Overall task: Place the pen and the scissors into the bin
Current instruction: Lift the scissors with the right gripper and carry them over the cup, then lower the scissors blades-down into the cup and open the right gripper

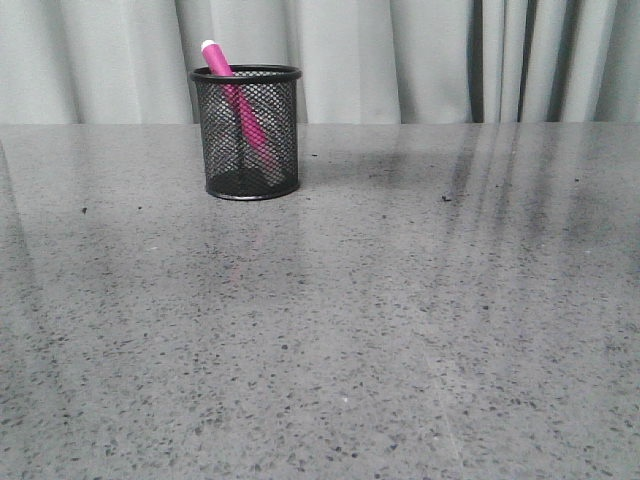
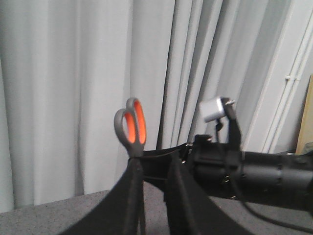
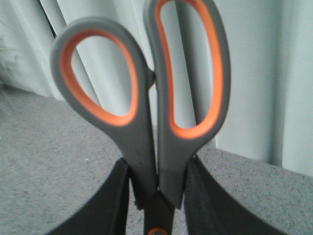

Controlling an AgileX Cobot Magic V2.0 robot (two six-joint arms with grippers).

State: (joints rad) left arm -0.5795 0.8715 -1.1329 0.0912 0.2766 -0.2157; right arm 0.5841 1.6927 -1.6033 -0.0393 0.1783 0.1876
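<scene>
The black mesh bin [image 1: 215,130] stands on the grey table at the back left. The magenta pen [image 1: 240,95] leans inside it, its whitish cap above the rim. Neither gripper shows in the front view. My right gripper [image 3: 157,169] is shut on the scissors [image 3: 146,142] just above the orange pivot, and the grey-and-orange handles stand up above the fingers. The blades are hidden. In the left wrist view the scissors' handles [image 2: 139,122] rise behind my left gripper [image 2: 154,169], which is nearly shut and empty, apart from them.
The right arm [image 2: 244,171] reaches across behind the left fingers, with a small silver camera [image 2: 212,108] on it. Pale curtains [image 1: 420,60] hang behind the speckled grey table [image 1: 400,330].
</scene>
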